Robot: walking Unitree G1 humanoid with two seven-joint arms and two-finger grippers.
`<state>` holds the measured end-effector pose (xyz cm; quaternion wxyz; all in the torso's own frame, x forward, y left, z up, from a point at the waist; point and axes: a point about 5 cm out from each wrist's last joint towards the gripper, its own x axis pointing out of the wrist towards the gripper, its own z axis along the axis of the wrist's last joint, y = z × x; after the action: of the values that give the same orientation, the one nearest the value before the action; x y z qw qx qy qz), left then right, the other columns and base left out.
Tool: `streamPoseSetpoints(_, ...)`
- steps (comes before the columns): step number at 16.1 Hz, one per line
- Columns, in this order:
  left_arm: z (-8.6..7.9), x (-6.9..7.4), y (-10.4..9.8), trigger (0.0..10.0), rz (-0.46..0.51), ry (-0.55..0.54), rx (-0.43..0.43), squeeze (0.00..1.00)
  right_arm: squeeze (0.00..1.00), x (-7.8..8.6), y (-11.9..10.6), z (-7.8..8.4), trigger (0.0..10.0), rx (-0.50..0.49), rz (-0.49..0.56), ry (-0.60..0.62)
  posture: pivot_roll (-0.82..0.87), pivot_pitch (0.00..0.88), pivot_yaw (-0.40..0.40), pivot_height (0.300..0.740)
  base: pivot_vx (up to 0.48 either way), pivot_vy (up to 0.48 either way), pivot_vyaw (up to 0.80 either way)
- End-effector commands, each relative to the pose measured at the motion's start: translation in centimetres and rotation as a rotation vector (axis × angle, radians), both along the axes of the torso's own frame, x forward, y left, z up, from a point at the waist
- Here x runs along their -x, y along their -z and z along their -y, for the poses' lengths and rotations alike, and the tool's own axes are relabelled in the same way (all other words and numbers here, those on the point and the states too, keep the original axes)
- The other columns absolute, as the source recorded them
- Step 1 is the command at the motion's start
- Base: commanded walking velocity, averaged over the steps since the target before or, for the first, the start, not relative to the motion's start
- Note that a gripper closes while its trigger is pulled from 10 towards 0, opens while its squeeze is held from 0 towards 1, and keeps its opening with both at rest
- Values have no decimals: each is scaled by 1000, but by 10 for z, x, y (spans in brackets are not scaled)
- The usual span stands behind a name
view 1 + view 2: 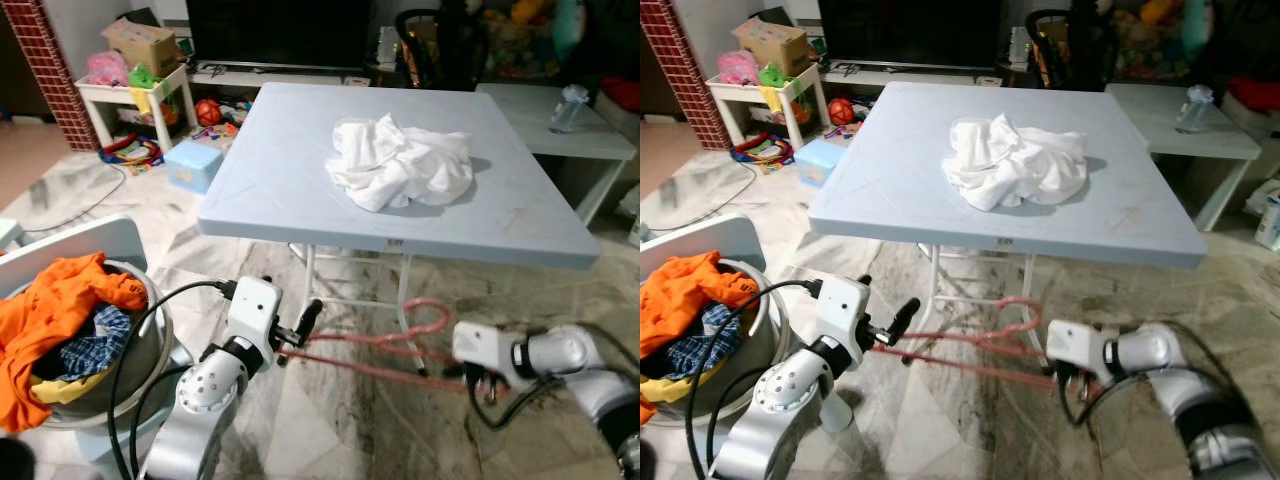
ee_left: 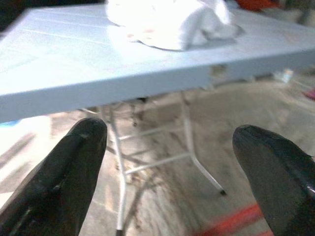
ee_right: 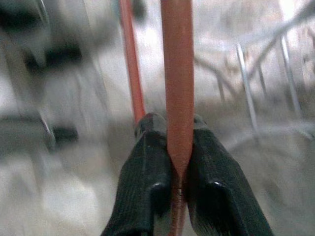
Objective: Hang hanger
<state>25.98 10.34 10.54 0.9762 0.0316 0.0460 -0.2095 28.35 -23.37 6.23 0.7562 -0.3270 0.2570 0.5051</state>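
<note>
Below the front edge of the table (image 1: 300, 215), the pink hanger (image 1: 385, 352) lies nearly level, its long axis running across from one arm to the other, hook toward the table legs. Right gripper (image 3: 178, 162) is clamped on one bar at the hanger's right end, forearm low and reaching inward. Left gripper (image 2: 172, 162) is spread wide and holds nothing, near the hanger's left end.
</note>
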Motion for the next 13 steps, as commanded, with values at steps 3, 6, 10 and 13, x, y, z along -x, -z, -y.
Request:
streamPoseSetpoints(3,0,-1,-2,10000,42,-39,-17,1000,0,4,-21,-15,10000,-211,18,7,62,3,-42,740,0,0,0)
streamPoseSetpoints(6,-3,-3,4,10000,36,-61,-41,651,0,11,-14,-5,10000,-145,30,92,51,8,-25,740,0,0,0)
streamPoseSetpoints(10,1,-5,3,10000,44,-61,-55,0,0,10,-13,-8,10000,-154,42,172,59,13,-30,740,0,0,0)
streamPoseSetpoints(13,2,-6,3,10000,48,-67,-56,0,0,12,-9,-9,10000,-112,49,176,59,13,-33,740,-278,0,0)
